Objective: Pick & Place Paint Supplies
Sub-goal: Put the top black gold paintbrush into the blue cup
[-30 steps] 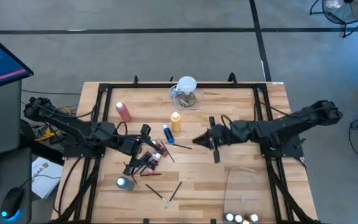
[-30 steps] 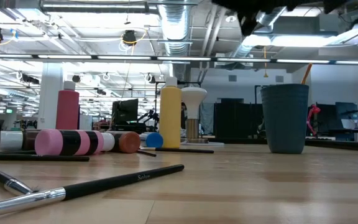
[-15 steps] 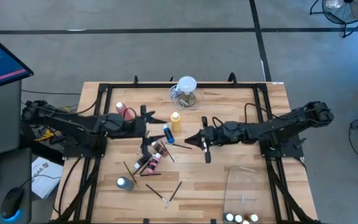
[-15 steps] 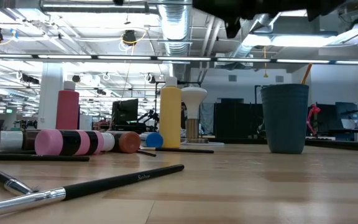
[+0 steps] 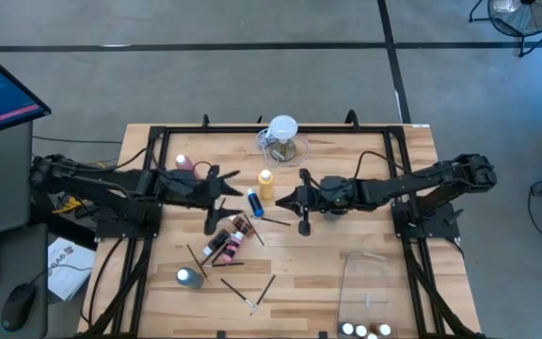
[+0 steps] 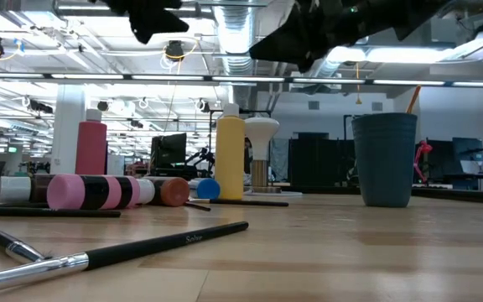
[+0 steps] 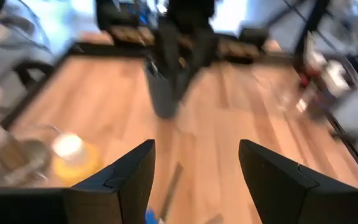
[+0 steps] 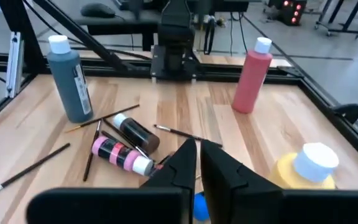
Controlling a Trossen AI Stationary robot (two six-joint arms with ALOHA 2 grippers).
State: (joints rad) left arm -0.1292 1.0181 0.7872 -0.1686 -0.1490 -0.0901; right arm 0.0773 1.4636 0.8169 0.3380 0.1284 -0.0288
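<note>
A yellow squeeze bottle (image 5: 266, 182) and a pink-red one (image 5: 186, 165) stand at mid-table, and a blue one (image 5: 189, 276) stands nearer the front. A small blue bottle (image 5: 253, 202), a pink-and-black striped tube (image 5: 229, 243) and a brown tube (image 5: 243, 226) lie on their sides among thin dark brushes (image 5: 252, 294). My left gripper (image 5: 226, 188) is open and empty, raised beside the pink-red bottle (image 8: 253, 78). My right gripper (image 5: 285, 202) is shut and empty, raised just right of the yellow bottle (image 8: 309, 165) and above the small blue bottle (image 8: 199, 205).
A small lamp with a white round top (image 5: 283, 137) stands at the far edge. A clear bin (image 5: 370, 282) sits at the near right, with white-capped bottles (image 5: 365, 330) at its near end. A black frame (image 5: 158, 141) borders the table.
My left gripper has come down from over the lying tubes and gone toward the far edge, ending beside the pink-red bottle. My right gripper has gone toward the table's left, up to the yellow bottle. The bottles, tubes and brushes lie as before.
</note>
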